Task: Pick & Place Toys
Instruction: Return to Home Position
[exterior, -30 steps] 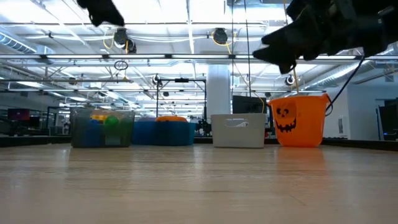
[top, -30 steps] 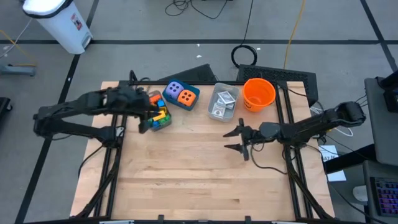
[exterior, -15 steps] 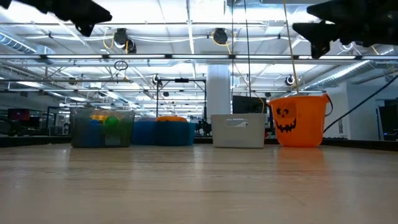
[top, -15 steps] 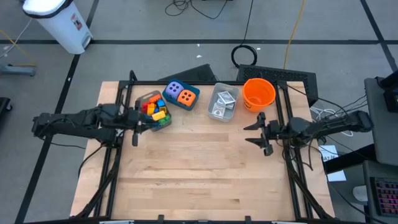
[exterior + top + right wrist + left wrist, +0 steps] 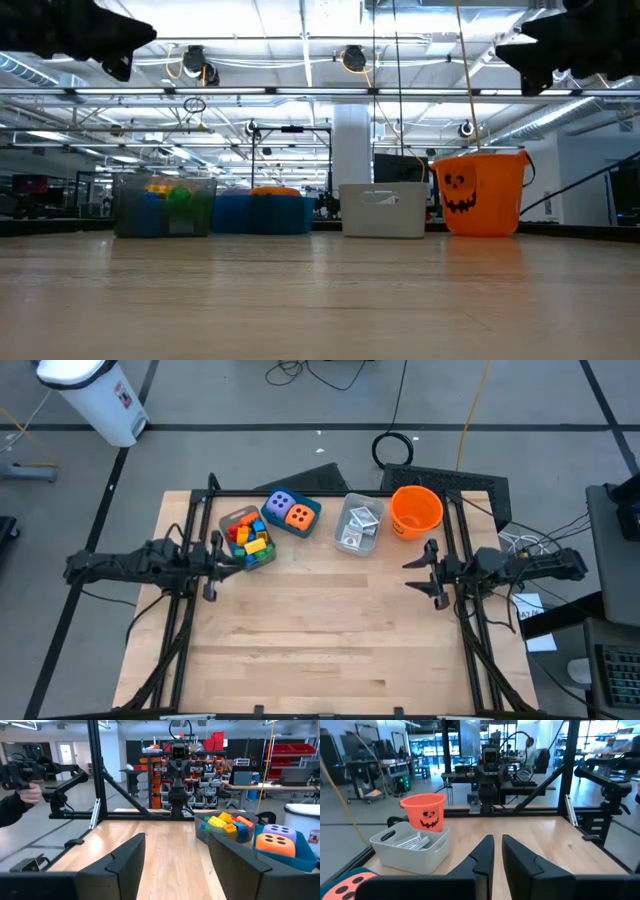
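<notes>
The sorting looks finished, as far as these views reach. The bricks (image 5: 248,540) lie heaped in the dark bin (image 5: 216,838) at the back left of the worktop (image 5: 320,640). The cards (image 5: 358,526) lie in the grey bin (image 5: 405,859) right of centre at the back. The purple die (image 5: 282,504) and the orange die (image 5: 300,516) sit side by side in the teal box (image 5: 299,861), between the two bins. The bucket (image 5: 416,510) stands just beside the grey bin at the back right. No loose toy shows on the bare boards in front of this row, in the high view or the low one.

The left end effector (image 5: 232,557) hangs above the left side of the worktop, just in front of the dark bin. Its fingers (image 5: 482,857) are drawn together with only a slit between them, and they hold nothing. The right end effector (image 5: 420,572) hangs above the right edge, near the bucket. Its fingers (image 5: 131,852) are spread wide and empty. In the low view both arms show only at the top corners, well above the boards.

I judge that nothing is left to pick or place. What is left is to park the two arms at rest, and the right end effector may yet need to close. There is little risk in that, though the left one is near the dark bin and should keep off its rim
</notes>
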